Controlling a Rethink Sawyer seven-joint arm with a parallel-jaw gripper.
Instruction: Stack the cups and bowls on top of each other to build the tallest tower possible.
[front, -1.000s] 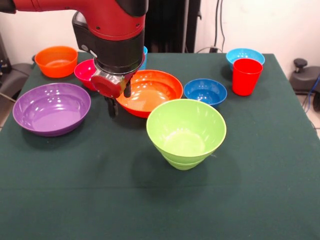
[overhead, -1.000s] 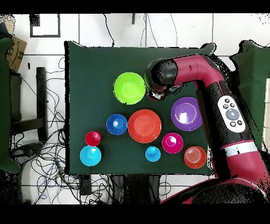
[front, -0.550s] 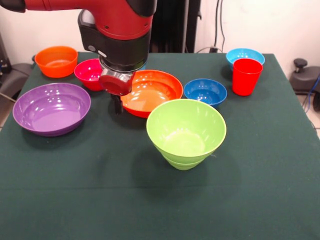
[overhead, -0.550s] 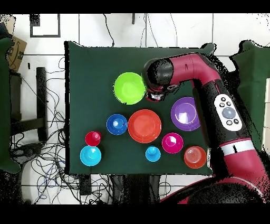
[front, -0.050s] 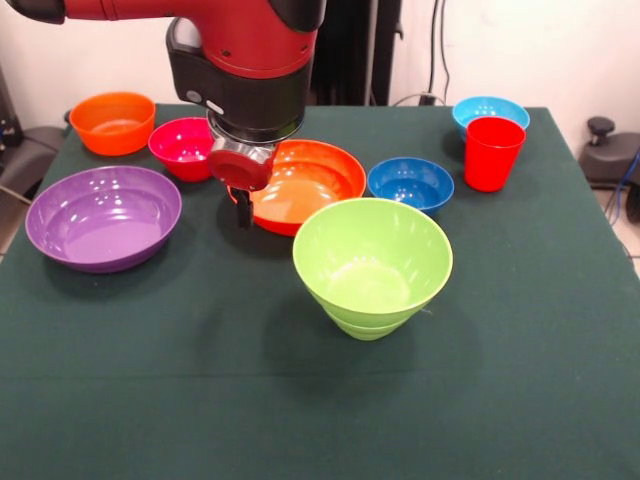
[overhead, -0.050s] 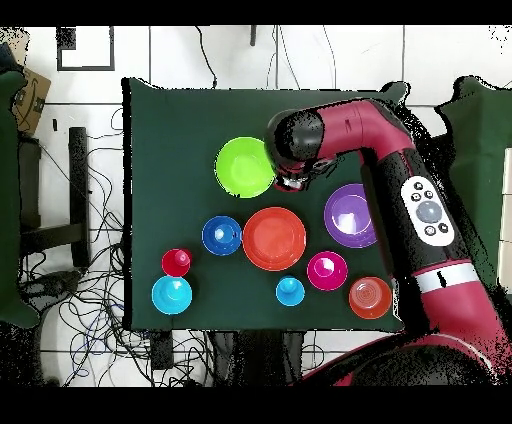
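Since a second ago the gripper has slid toward the large orange bowl — near the table's centre; I cannot tell its opening. Best: straddle the near rim squarely before closing.

Glossy smooth plastic shows on the large lime green bowl, the purple bowl and the large orange bowl around it, all resting on a matt dark green cloth table cover.
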